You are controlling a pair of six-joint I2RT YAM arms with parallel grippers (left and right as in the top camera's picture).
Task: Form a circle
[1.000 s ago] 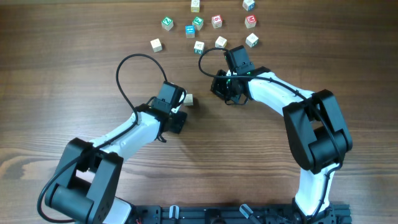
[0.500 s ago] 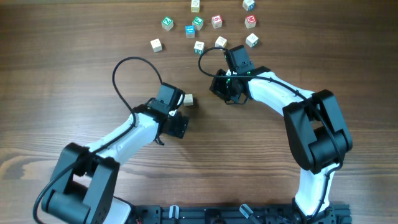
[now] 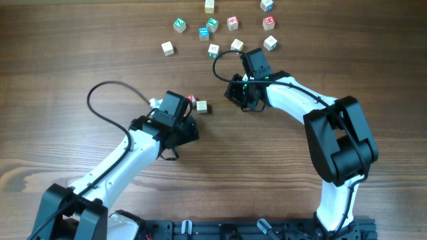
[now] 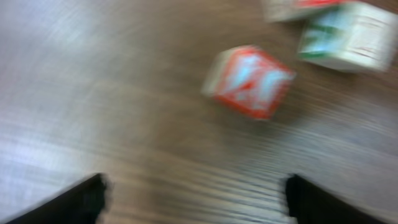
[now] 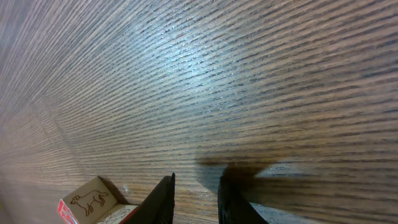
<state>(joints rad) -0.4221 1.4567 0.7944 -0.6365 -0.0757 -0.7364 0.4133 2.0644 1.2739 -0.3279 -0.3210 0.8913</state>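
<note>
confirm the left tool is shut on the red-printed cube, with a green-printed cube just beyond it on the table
Not quite: the left tool is wide open, and the red-printed cube lies free on the table ahead of it, as the left wrist view shows. The green-printed cube does sit just beyond it.

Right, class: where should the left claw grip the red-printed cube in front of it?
Probably across two opposite side faces of the red-printed cube, coming from the near side. It sits skewed to the left claw, so twist square first; other cubes crowd behind.
</note>
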